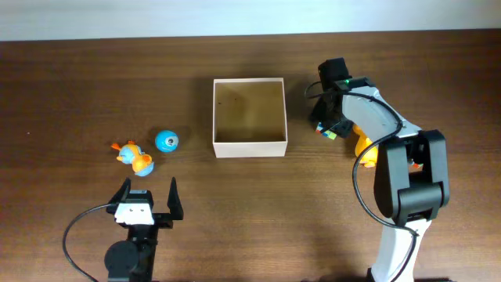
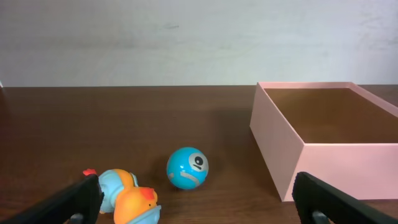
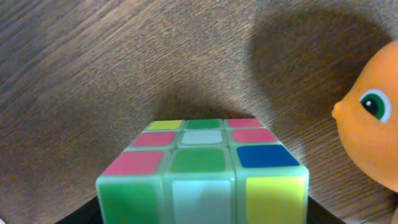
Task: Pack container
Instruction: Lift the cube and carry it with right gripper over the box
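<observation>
Container (image 1: 250, 146) sits at the middle of the worktop (image 1: 235, 227), its brown floor showing. Just to its right, the right claw (image 1: 329, 124) hangs low over a colour cube (image 3: 202, 180), with an orange toy (image 3: 373, 124) beside it. Whether the jaws grip the cube I cannot tell. The left claw (image 1: 147, 194) stands wide open, holding nothing, near a blue ball (image 2: 187, 167) and a duck toy (image 2: 127, 196).
</observation>
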Available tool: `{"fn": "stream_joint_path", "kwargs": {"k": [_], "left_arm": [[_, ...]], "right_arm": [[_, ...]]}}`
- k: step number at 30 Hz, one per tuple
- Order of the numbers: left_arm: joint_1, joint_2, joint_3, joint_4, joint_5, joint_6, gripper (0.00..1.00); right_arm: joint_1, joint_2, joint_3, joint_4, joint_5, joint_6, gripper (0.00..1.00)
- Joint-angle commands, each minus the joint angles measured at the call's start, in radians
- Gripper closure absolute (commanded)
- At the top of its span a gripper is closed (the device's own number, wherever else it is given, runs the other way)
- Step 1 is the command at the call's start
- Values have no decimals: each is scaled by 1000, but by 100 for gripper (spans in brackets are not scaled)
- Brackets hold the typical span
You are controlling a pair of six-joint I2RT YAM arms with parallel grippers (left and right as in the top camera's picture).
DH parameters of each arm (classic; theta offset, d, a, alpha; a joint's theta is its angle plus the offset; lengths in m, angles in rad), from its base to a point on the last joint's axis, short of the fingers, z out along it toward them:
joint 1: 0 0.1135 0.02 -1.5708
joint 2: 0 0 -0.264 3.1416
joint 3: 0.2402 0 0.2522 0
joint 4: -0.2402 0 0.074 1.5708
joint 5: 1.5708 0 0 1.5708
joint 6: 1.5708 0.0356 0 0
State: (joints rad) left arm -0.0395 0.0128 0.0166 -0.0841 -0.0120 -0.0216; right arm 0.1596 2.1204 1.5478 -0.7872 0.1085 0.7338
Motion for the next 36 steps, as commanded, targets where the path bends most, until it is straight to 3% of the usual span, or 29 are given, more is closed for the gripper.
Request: {"fn": "stream_joint_path", "kwargs": {"k": [1,9,20,28,32,36], "left_arm": [[6,-8,-7,2,-3,15,1],[6,-8,-7,2,-3,15,1],[6,-8,-7,2,-3,15,1],[6,-8,-7,2,-3,15,1],[6,-8,-7,2,-3,15,1],[6,-8,-7,2,-3,15,1]], "right_arm": [[-3,14,10,-1,16,3,38],[-3,14,10,-1,14,-75,46],[-4,4,67,-25,-104,-384,47],[-4,-43,214,-124,-196,-531,47],[-4,-62,331,-216,-314,-637,48],[-3,-71,468,-330,-587,-788,48]]}}
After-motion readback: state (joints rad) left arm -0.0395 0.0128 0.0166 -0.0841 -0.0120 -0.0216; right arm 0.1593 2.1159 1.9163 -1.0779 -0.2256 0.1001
